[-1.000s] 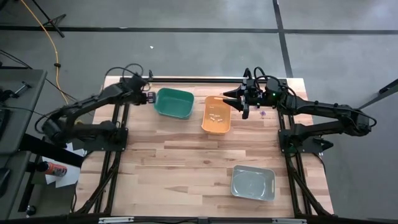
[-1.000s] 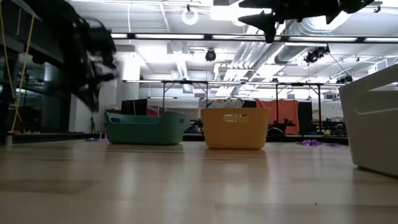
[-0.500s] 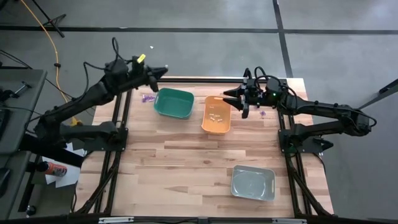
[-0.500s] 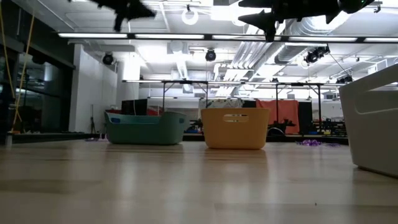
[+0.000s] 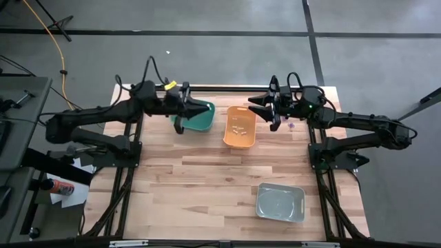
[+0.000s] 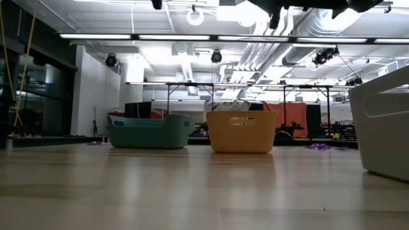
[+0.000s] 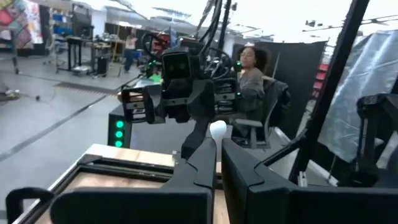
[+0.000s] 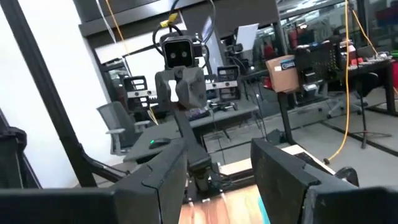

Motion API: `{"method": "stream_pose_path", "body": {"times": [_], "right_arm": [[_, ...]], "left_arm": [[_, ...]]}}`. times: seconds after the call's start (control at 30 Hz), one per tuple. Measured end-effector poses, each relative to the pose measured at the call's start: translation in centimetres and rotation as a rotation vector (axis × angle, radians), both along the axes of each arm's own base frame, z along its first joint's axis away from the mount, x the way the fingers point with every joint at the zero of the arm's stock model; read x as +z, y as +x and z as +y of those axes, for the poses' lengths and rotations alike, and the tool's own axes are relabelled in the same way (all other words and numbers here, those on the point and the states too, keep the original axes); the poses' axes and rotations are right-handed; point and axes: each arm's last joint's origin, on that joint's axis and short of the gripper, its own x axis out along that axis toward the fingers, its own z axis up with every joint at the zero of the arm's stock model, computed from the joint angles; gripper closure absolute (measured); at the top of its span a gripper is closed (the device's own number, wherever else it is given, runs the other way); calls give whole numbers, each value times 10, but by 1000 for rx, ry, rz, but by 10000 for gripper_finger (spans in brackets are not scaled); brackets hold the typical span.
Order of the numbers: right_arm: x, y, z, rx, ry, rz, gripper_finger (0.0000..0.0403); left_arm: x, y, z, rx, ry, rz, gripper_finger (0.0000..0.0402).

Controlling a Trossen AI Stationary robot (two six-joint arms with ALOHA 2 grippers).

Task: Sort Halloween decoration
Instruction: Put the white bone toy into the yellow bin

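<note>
I had the left gripper (image 5: pixel 204 109) clamped on a whitish trinket (image 7: pixel 217 130) above the green bin (image 5: pixel 195 118). Cream pieces lay in the orange bin (image 5: pixel 240 140). The right gripper (image 5: pixel 253 108) hung open; purple trinkets (image 5: pixel 291 126) waited far right.

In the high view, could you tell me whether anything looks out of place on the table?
Nothing looks spilled or damaged. The green bin, orange bin and grey bin sit upright; a few purple trinkets lie loose by the right arm.
</note>
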Motion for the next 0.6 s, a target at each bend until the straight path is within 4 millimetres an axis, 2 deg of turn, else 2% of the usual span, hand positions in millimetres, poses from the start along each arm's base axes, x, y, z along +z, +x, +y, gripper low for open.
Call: {"method": "stream_pose_path", "body": {"times": [0.43, 0.6], "right_arm": [[-1, 0, 0, 1, 8, 5, 231], [0, -1, -2, -10, -3, -5, 231]], "left_arm": [[-2, 3, 1, 22, -8, 7, 399], [-11, 17, 7, 93, -14, 7, 400]]}}
